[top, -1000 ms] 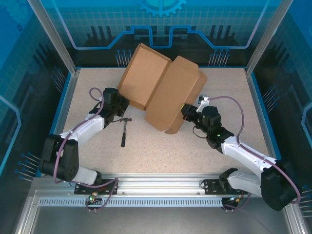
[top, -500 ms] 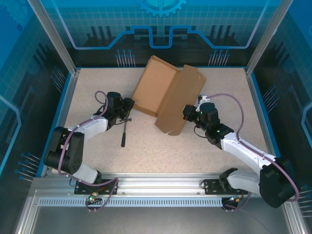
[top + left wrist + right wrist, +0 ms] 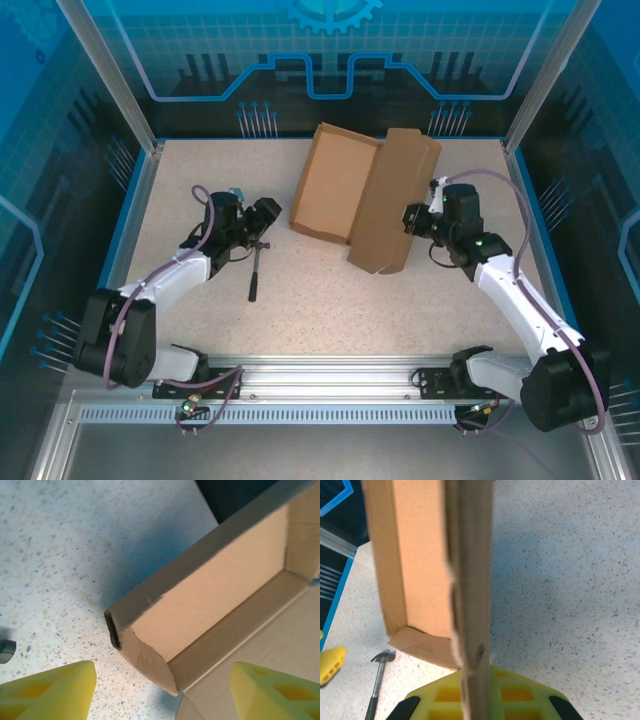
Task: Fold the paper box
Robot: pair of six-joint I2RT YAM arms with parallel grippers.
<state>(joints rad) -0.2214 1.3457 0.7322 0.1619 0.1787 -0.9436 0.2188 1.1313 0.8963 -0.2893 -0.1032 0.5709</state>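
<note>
Paper box (image 3: 345,190) sits beyond and to the right of the hammer (image 3: 256,270), tray part open and lid panel raised on edge. Left gripper (image 3: 268,212) hovers just beyond the hammer head, jaws apart, near the box corner but not touching it. Right gripper (image 3: 410,218), on the box side away from the hammer, is clamped on the raised panel's edge.
</note>
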